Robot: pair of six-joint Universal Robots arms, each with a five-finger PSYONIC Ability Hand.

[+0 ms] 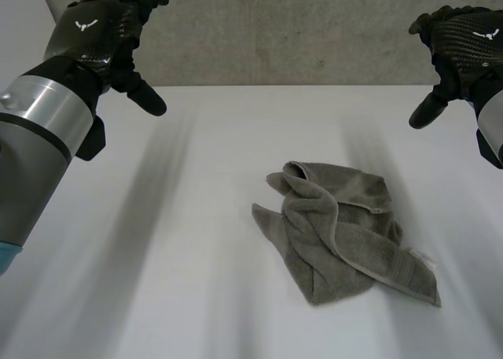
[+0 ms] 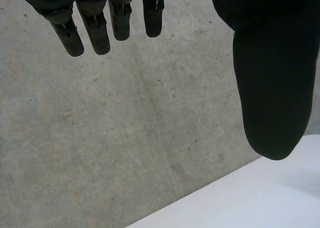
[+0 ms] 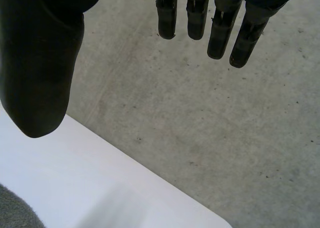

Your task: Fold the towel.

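Overhead, in the head view, a grey towel (image 1: 346,233) lies crumpled on a white table (image 1: 157,257), at about 4 o'clock from the table's middle. Nothing touches it.

Both robot hands hang in the air, well apart from the towel. The left hand (image 1: 106,29) is at 10 o'clock and the right hand (image 1: 464,45) at 2 o'clock, with a concrete wall (image 1: 299,29) behind them. In each wrist view, the hand's fingers (image 2: 100,33) reach out straight, spread wide of the thumb (image 2: 270,88), and grasp nothing. The right wrist view looks past its own hand (image 3: 40,73) to the wall and the table's far edge, with a scrap of the towel (image 3: 12,210) under the thumb.

The hands probably sit high and to either side so that the towel is fully visible between them, each ready to come down on its own half. The task looks unstarted.

The towel is bunched, not flat. Its long axis runs on a slant from 10 o'clock to 4 o'clock. The far end is a rumpled hump where layers roll over one another. The near end narrows to a hemmed corner pointing at 4 o'clock, nearer the right hand's side. A loose flap sticks out towards 9 o'clock. It likely needs spreading flat before any clean fold.
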